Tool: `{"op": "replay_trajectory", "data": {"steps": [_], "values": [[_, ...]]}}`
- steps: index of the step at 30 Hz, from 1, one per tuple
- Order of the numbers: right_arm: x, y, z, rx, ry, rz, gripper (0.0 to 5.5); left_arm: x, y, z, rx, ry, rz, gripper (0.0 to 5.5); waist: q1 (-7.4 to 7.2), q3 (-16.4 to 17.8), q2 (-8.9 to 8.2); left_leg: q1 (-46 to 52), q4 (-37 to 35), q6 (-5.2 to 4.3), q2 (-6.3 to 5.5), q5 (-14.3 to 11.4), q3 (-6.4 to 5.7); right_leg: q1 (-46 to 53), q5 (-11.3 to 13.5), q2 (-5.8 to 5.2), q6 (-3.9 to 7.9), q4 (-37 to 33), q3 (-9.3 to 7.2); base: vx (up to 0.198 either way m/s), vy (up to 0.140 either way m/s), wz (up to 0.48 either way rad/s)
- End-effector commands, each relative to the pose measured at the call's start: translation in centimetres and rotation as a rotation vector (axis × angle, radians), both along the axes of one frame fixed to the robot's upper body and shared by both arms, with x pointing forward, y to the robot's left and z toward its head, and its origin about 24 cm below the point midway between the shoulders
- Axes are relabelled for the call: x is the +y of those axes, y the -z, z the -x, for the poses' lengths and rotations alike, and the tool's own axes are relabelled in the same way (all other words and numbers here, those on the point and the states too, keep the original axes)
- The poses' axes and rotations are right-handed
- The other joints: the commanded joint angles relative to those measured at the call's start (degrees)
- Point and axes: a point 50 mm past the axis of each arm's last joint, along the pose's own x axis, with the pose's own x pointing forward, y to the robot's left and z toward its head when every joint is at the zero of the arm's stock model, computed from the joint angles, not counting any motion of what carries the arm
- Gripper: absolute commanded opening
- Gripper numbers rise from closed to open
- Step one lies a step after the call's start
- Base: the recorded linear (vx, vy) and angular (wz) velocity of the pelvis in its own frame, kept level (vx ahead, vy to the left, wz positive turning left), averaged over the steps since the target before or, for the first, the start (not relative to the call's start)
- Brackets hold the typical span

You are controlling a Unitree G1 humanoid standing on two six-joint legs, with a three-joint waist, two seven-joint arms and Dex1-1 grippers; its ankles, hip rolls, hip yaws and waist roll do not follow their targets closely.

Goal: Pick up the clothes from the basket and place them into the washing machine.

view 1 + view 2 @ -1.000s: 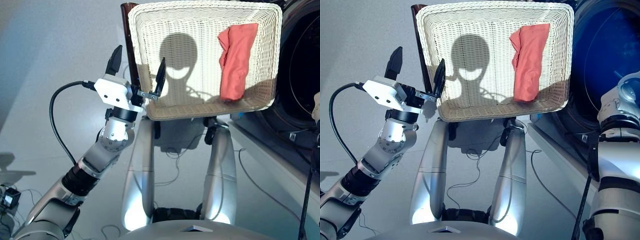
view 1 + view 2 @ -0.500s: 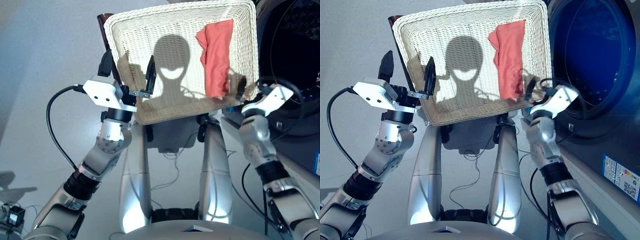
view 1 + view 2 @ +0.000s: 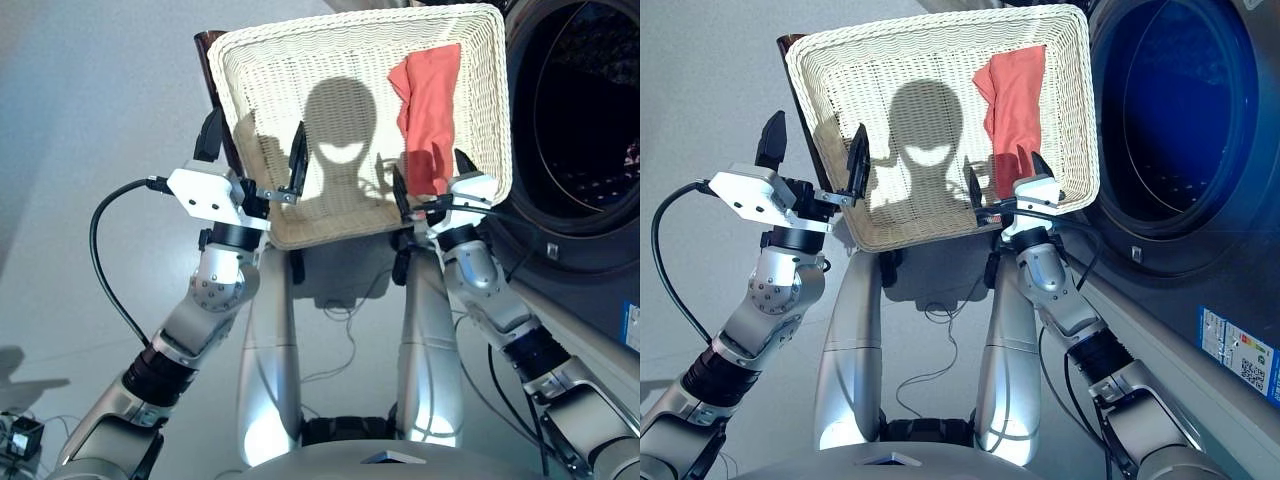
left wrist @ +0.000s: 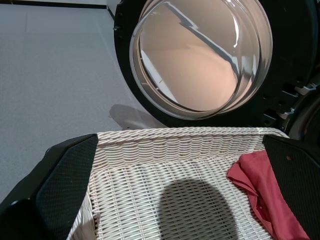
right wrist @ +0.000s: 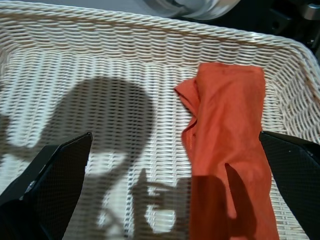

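Hovering over the near edge of the basket (image 3: pixel 250 60), your right gripper (image 3: pixel 430 185) is spread wide with nothing between its fingers, and the coral cloth (image 3: pixel 428 110) is lying just beyond it along the basket's right side, one end close to the near rim. Only this one cloth is showing in the basket. Your left gripper (image 3: pixel 252 160) is also spread and empty, sitting at the near left corner. You are risking a shallow grab: the cloth is bunched and folded on itself, so closing on a loose top fold may be lifting only a flap that slips free on the way over. You are also risking a fingertip catching in the wicker weave or on the rim, which could be dragging the basket. The washing machine (image 3: pixel 1200 250) is standing close on the right with its door (image 4: pixel 200 55) swung open, so a wide swing could be clipping that.
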Motion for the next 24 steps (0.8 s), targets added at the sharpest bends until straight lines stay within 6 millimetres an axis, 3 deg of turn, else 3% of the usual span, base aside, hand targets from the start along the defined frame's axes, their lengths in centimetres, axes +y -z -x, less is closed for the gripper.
{"op": "replay_trajectory", "data": {"steps": [1, 5, 14, 21, 24], "values": [[0.6, -3.0, -1.0, -0.127, 0.021, 0.027, 5.5, -1.0, -2.6, 2.3, -0.169, 0.096, 0.082, 5.5, 1.72, -0.9, 2.03, 3.5, -9.2, -1.7, -0.34, 4.8, 1.99, 0.6, -4.7, 1.28, -3.48, 3.2, -0.22, 0.0, 0.0, 0.0], [-0.1, -3.1, -3.0, -0.089, 0.119, 0.025, 5.5, -1.3, -2.8, 2.3, -0.164, 0.127, 0.122, 5.5, 2.44, -0.9, 2.61, 3.3, -9.0, -1.64, -0.68, 4.6, 1.92, 0.5, -4.8, 1.16, -3.54, 3.3, -0.32, 0.0, 0.0, 0.0], [-4.3, -2.7, -7.1, 0.047, 0.403, 0.019, 5.5, -1.6, -2.8, 2.2, -0.144, 0.171, 0.147, 5.5, 4.15, -0.9, 4.46, 2.3, -8.0, -1.66, -0.95, 4.2, 1.53, -0.2, -5.3, 0.96, -3.57, 4.4, -0.9, 0.0, 0.0, 0.0], [-7.1, -2.3, -8.5, 0.167, 0.517, 0.019, 5.5, -2.3, -2.8, 2.4, -0.138, 0.218, 0.135, 5.5, 5.25, -0.9, 5.87, 1.2, -7.0, -1.64, -0.96, 3.8, 1.32, -1.3, -5.7, 0.76, -3.49, 5.5, -1.52, 0.0, 0.0, 0.0], [-8.2, -0.6, -8.7, 0.289, 0.539, -0.079, 5.5, -3.0, -2.7, 2.3, -0.125, 0.254, 0.132, 5.5, 6.05, -0.9, 6.87, 0.8, -6.3, -1.73, -1.02, 3.6, 1.07, -1.7, -6.1, 0.75, -3.48, 6.3, -1.77, 0.0, 0.0, 0.0]]}}
